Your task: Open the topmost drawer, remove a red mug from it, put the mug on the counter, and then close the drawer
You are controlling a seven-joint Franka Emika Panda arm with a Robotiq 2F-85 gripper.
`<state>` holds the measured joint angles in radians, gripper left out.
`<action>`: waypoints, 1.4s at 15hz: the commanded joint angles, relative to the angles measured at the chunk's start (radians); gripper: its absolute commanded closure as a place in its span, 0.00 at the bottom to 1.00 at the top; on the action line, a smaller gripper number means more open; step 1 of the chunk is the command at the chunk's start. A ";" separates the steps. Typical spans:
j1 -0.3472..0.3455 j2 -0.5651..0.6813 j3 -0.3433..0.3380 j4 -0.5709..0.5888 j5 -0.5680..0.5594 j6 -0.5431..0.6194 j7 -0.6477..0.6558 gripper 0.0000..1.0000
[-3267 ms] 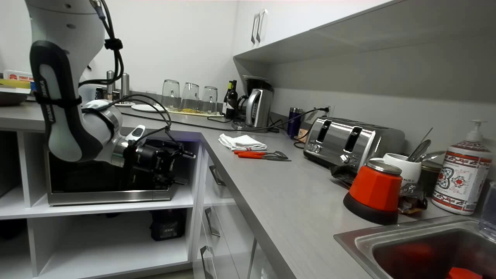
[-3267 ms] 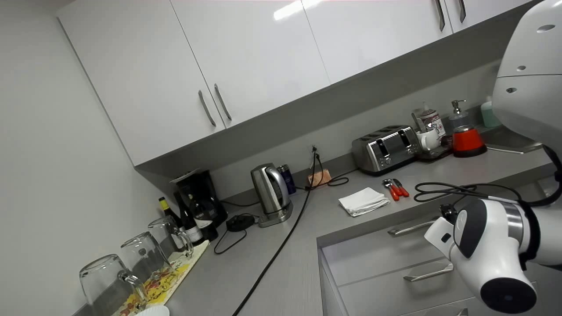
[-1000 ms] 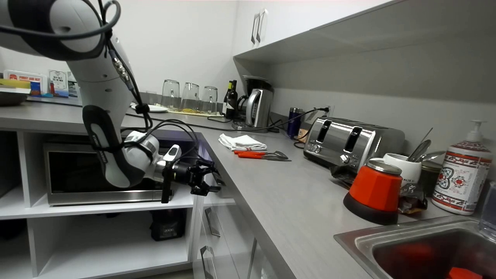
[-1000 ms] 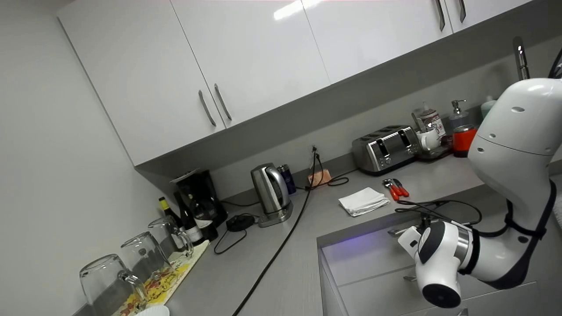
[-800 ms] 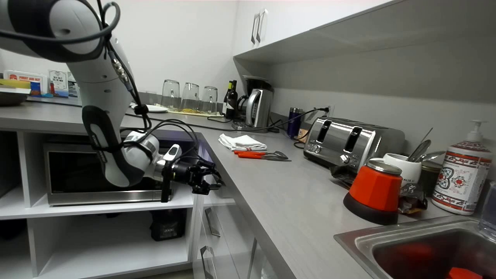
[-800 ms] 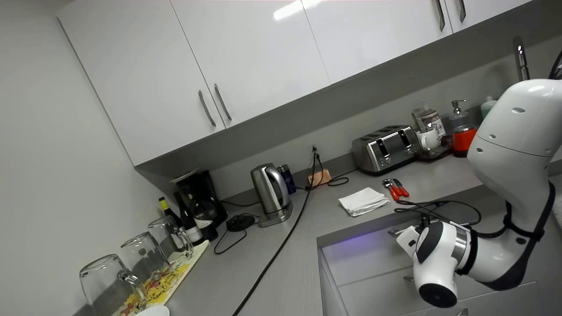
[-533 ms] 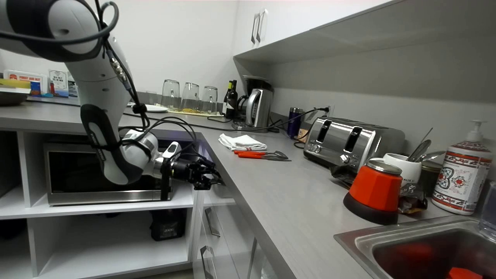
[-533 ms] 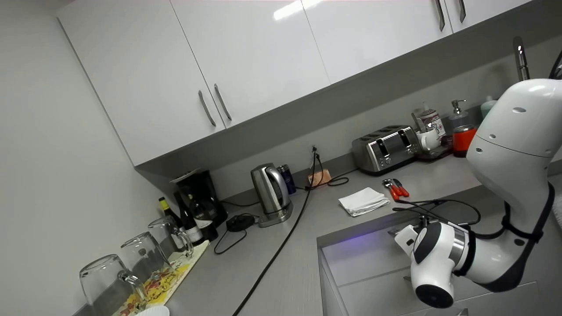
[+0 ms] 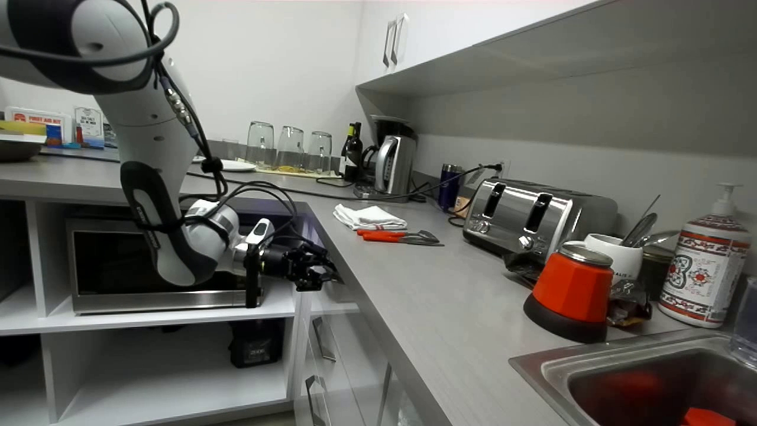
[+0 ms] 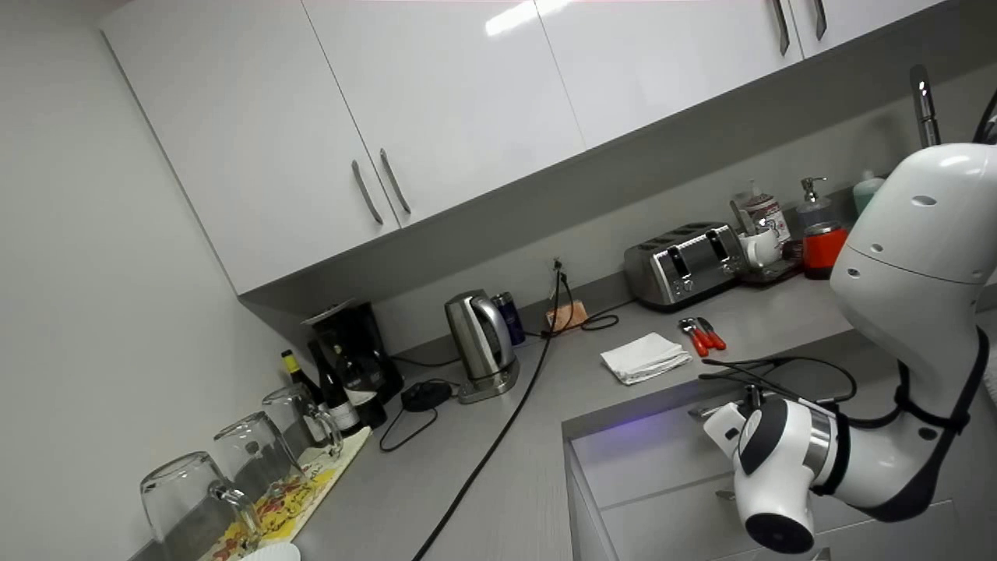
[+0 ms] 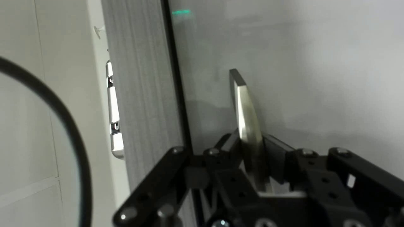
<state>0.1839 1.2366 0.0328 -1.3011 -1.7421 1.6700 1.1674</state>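
Note:
The topmost drawer has a flat white front and sits below the counter; it looks closed. In the wrist view its front fills the right side, and a slim metal bar handle stands out from it. My gripper is shut on that handle, one dark pad on each side of the bar. An exterior view shows the gripper just under the counter's edge, masking most of the handle. The red mug is out of view.
On the counter lie a white cloth and red-handled tools, near a toaster. An orange-red cone-shaped item stands by the sink. Beside the drawers, a microwave occupies a shelf. Cables loop over my wrist.
My arm has swung from in front of the microwave across to the top drawer. Within the last second the fingers have come together around the handle; the arm has otherwise barely shifted.

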 commanded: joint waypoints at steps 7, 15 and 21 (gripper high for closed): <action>0.099 -0.113 0.006 -0.296 -0.117 -0.097 0.176 0.97; 0.106 -0.194 0.069 -0.445 -0.176 -0.111 0.214 0.97; 0.143 -0.256 0.198 -0.587 -0.146 -0.219 0.250 0.97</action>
<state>0.3022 1.0423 0.1835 -1.8085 -1.9031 1.4911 1.3979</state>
